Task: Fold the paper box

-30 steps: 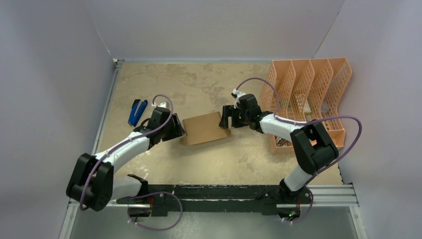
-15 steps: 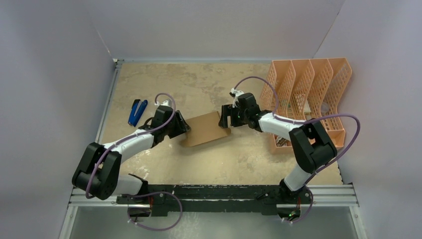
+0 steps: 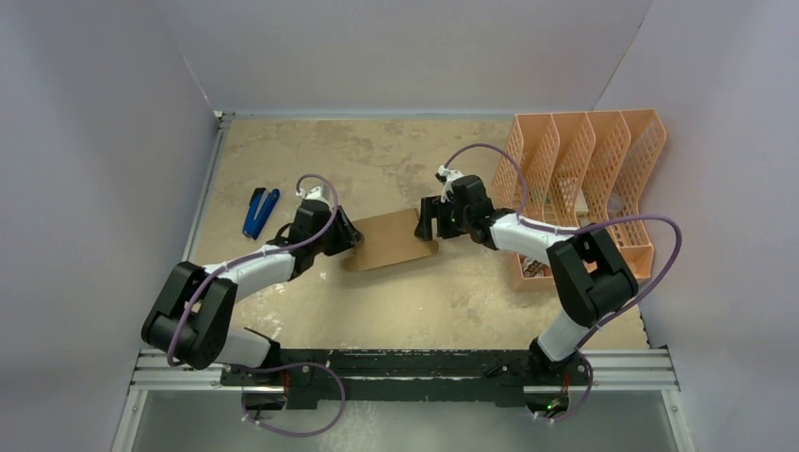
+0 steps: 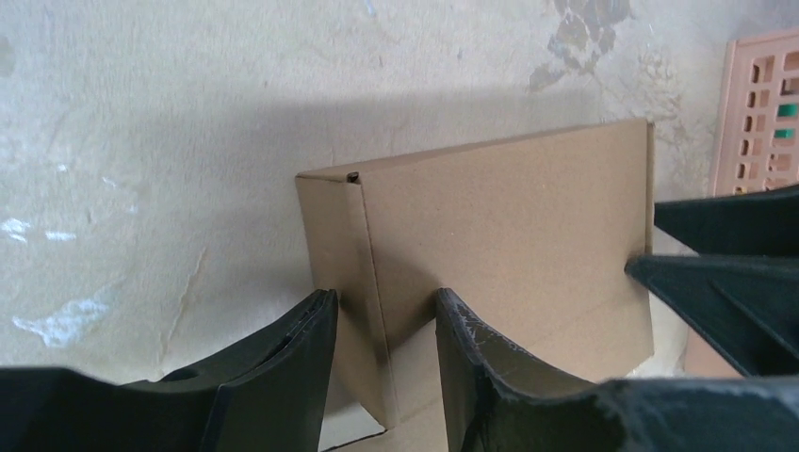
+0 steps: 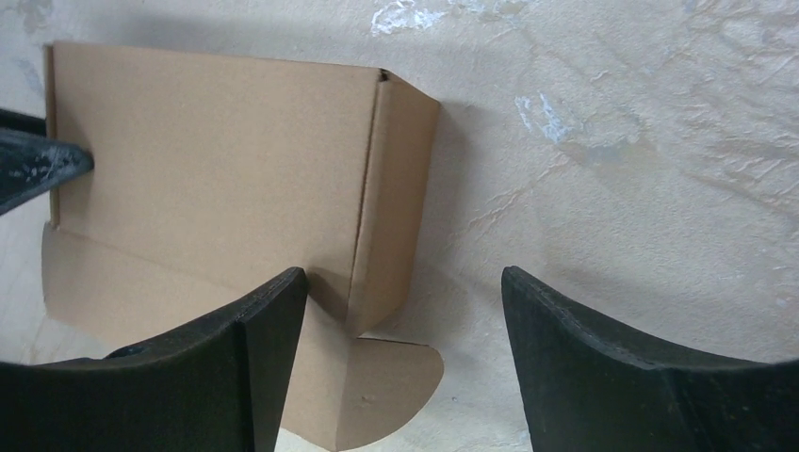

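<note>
Pale walls [image 3: 396,47] closed in a mottled beige tabletop [image 3: 377,151]; at its middle lay the paper box [image 3: 388,243], already raised into a shallow brown shape; its long axis ran left to right, straight along the line between the two arms. Each arm had one short end of it, so neither was nearer than the other; the box lay directly ahead of both.

From the left wrist we saw the left claw [image 4: 383,299] drawn in narrow about the box's left corner fold, one finger outside the end wall and one over the broad panel; we judged it to be pinching the cardboard there, though the contact itself was hard to see. The right claw [image 5: 403,282] was spread wide and gripping nothing; one finger hung over the broad panel, the other over bare tabletop, and the right end wall sat in the gap between them.

A rounded tab [image 5: 396,386] lay loose and flat just beside that end wall, on the near side; we judged that tucking it would fall to the right arm. A peach file organizer [image 3: 584,169] and a blue-handled tool [image 3: 259,212] stood well apart.
</note>
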